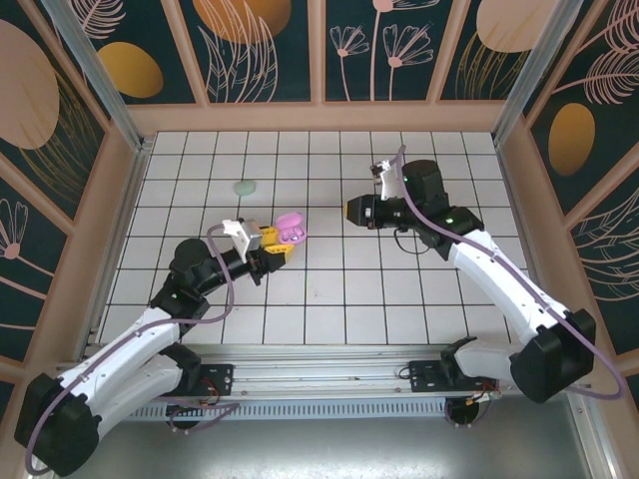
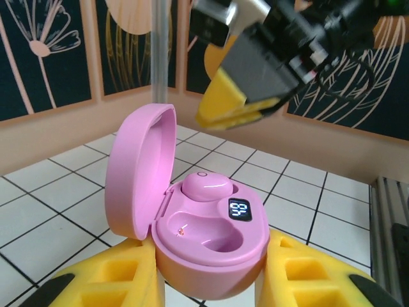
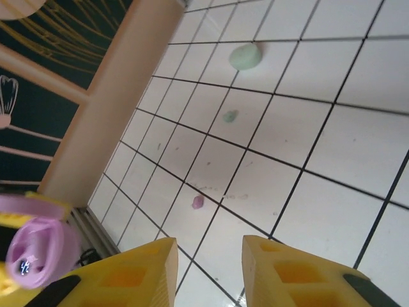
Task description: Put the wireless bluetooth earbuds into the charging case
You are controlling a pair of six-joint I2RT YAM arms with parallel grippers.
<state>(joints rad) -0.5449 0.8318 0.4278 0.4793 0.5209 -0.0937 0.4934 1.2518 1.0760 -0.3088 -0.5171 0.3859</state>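
My left gripper [image 2: 208,272] is shut on the pink charging case [image 2: 211,236], its yellow fingers [image 2: 108,281] pressing on both sides. The case lid [image 2: 137,169] stands open at the left. One pink earbud [image 2: 206,185] sits in the far slot; the near slot [image 2: 204,229] is empty, and a small display [image 2: 239,209] is lit. From above, the case [image 1: 291,229] is held well above the tiles by the left gripper [image 1: 275,242]. My right gripper [image 1: 351,210] is open and holds nothing. Below the right gripper [image 3: 209,256], a loose pink earbud [image 3: 198,202] and a mint earbud [image 3: 229,116] lie on the tiles.
A closed mint case [image 3: 245,56] lies on the white tiled floor [image 1: 329,299], also the mint case [image 1: 245,187] at the back left. Wooden walls [image 1: 319,118] enclose the floor. The right gripper's fingers [image 2: 233,105] hang just beyond the pink case.
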